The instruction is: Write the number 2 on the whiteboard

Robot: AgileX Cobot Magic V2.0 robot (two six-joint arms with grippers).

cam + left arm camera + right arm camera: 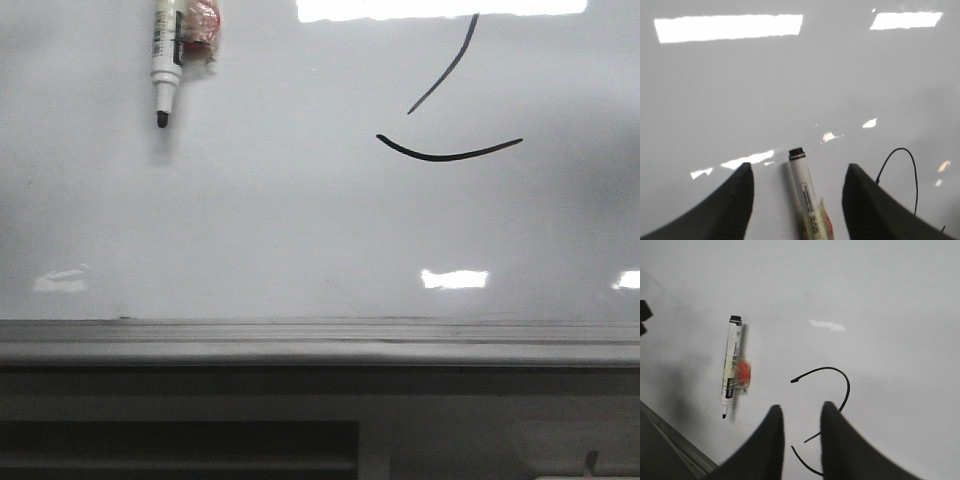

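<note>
The whiteboard [250,220] fills the front view. The number 2 [450,152] is drawn at its upper right: a slanted line above a shallow bowl-shaped base stroke. It also shows in the right wrist view [846,385] and partly in the left wrist view [914,170]. A white marker pen [165,60] lies flat on the board at the upper left, tip toward the rail. My left gripper [799,166] is open, its fingers on either side of the pen [807,200] without touching it. My right gripper [802,407] is open and empty above the number's lower strokes. Neither gripper shows in the front view.
A reddish lump in clear wrap [203,25] is stuck to the pen's barrel. The grey metal rail [300,335] runs along the board's near edge and shows in the right wrist view [670,435]. Bright light reflections [455,278] lie on the board.
</note>
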